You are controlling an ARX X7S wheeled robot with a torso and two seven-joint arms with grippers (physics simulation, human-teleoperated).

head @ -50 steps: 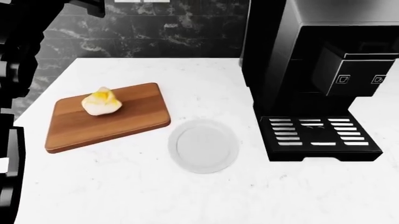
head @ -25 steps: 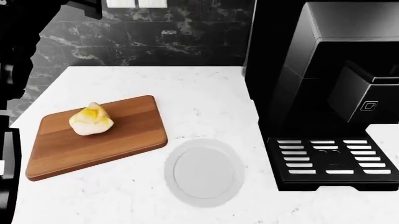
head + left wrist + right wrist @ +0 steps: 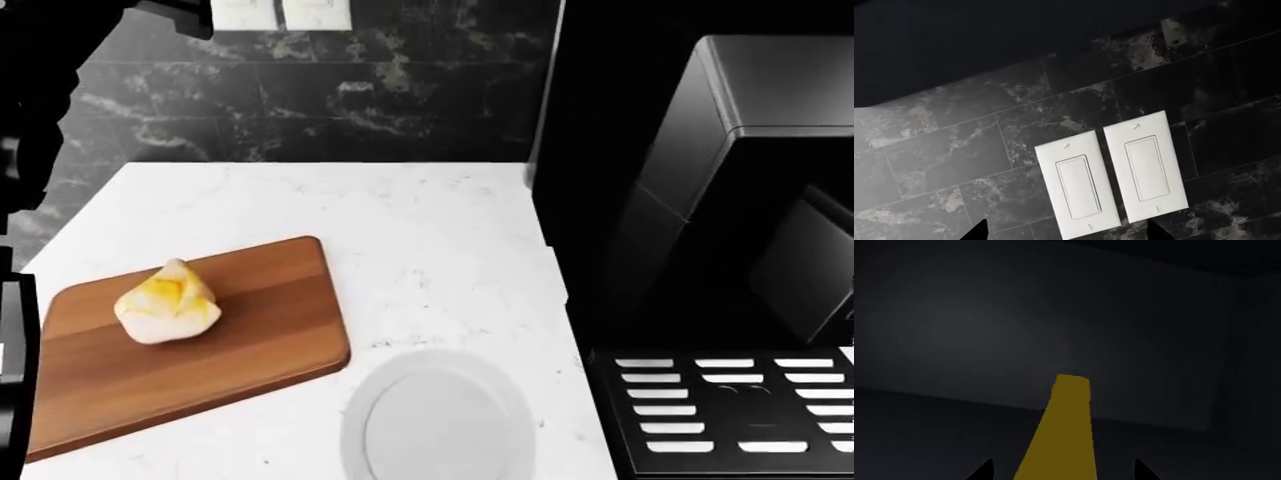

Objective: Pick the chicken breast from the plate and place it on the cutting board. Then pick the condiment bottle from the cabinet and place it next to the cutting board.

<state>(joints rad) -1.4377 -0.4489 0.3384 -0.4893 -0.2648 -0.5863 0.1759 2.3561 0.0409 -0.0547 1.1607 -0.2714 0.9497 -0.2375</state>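
The chicken breast (image 3: 166, 303) lies on the reddish-brown cutting board (image 3: 254, 330) at the counter's left in the head view. The round grey-white plate (image 3: 438, 420) sits bare just right of the board's near corner. In the right wrist view the yellow condiment bottle (image 3: 1064, 430) stands inside a dark cabinet, between the spread tips of my right gripper (image 3: 1062, 471), which is open with a gap on each side of the bottle. My left gripper (image 3: 1066, 232) is open and holds nothing, raised in front of the wall. Neither gripper appears in the head view.
A large black coffee machine (image 3: 721, 250) with a slotted drip tray (image 3: 734, 400) fills the counter's right side. Two white wall switches (image 3: 1111, 172) are on the dark marble backsplash (image 3: 334, 100). My left arm (image 3: 34, 120) runs up the head view's left edge.
The head view has shifted: board, chicken breast and plate slid lower in the frame, the coffee machine looms larger, and the wall switches show more fully at the top.
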